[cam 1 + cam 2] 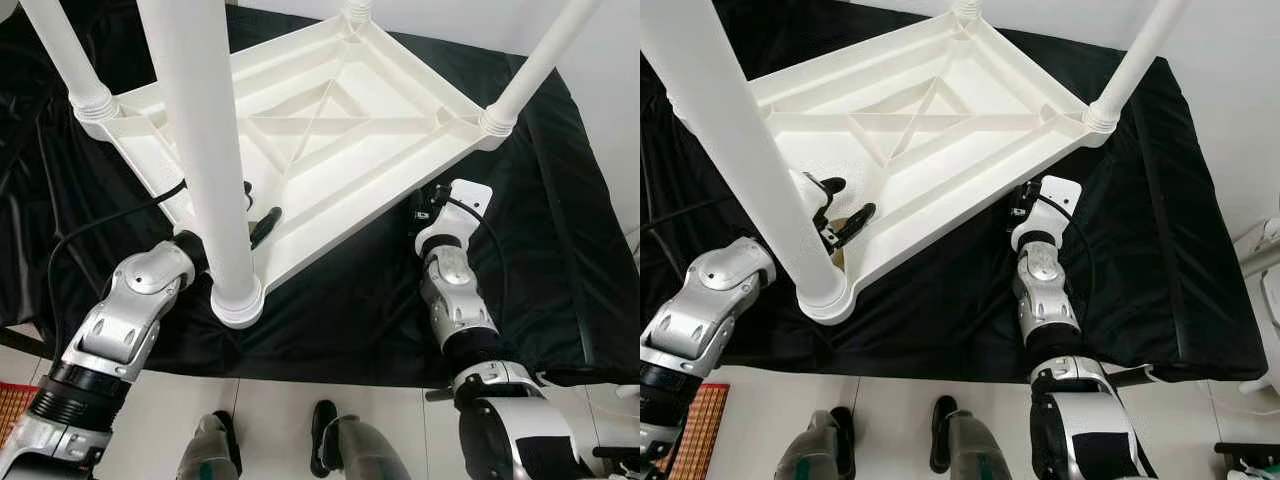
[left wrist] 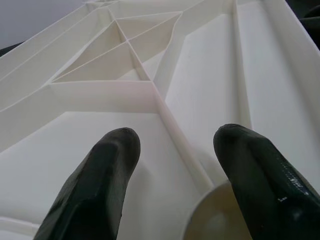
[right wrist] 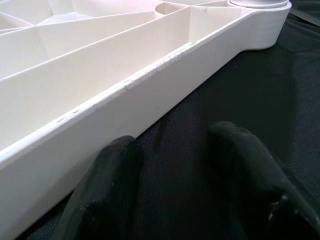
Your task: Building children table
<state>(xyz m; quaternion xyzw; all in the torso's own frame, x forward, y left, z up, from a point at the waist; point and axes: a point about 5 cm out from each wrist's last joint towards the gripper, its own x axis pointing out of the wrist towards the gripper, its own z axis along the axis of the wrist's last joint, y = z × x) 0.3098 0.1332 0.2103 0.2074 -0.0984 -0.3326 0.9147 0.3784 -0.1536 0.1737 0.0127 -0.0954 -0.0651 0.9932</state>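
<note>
Nearest the camera, at the lower edge of the eye views, the robot's two feet point(image 1: 325, 435) stand on pale floor tiles point(image 1: 280, 415) just short of a black cloth point(image 1: 540, 250) spread ahead. On that cloth the white plastic children's table point(image 1: 330, 130) lies upside down, its ribbed underside facing up and its four legs rising toward the camera. The closest table leg point(image 1: 205, 150) stands in the near corner socket point(image 1: 238, 300). Beside that leg, the left gripper point(image 1: 840, 215) reaches over the near rim into the tabletop's underside; its fingers point(image 2: 100, 175) are spread apart with nothing between them, poised above a rib. Further right, the right gripper point(image 3: 175, 185) sits low on the cloth just outside the table's side rim point(image 3: 150, 90), fingers parted and holding nothing. Beyond, the far legs point(image 1: 540, 60) rise at the remaining corners.
</note>
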